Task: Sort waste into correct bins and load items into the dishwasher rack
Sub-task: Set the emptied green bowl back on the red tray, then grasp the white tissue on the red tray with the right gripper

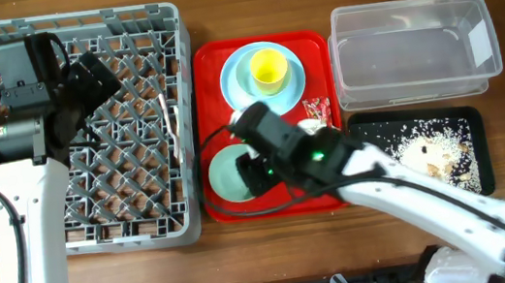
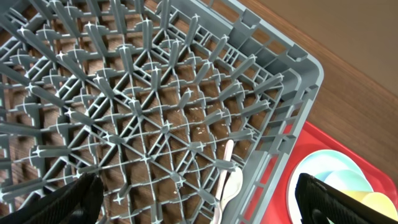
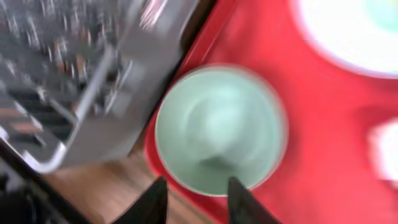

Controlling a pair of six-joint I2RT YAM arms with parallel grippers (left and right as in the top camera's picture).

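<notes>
A: Right claw [image 3: 198, 200]: where is it, and why there?
B: Low over the near rim of the pale green bowl [image 3: 217, 130]. Fingers a little apart, nothing seen between them. The view is smeared, so contact with the rim cannot be told. The bowl sits at the front left corner of the red tray [image 1: 209, 69], just beside the rack [image 1: 100, 242]. Probably the next item for loading. A rim pinch would suit a smooth, thin-walled round bowl.
A: Left claw [image 2: 199, 202]?
B: Spread wide and empty, hanging over the rack's peg lattice. Looks parked clear of the other arm. A white spoon [image 2: 229, 177] lies among the pegs by the right wall.
A: Materials?
B: Rack: matte grey moulded plastic with stiff tapered pegs. The yellow cup [image 1: 267, 69] stands on the light blue plate [image 1: 231, 86], both glossy. The black tray [image 1: 369, 136] is shiny and shallow, holding rice scraps [image 1: 432, 132] and the crumpled napkin [image 1: 426, 156]. The clear tub [image 1: 406, 6] is transparent and thin-walled. The red wrapper [image 1: 317, 109] lies on the red tray: crinkly foil, not yet binned.
</notes>
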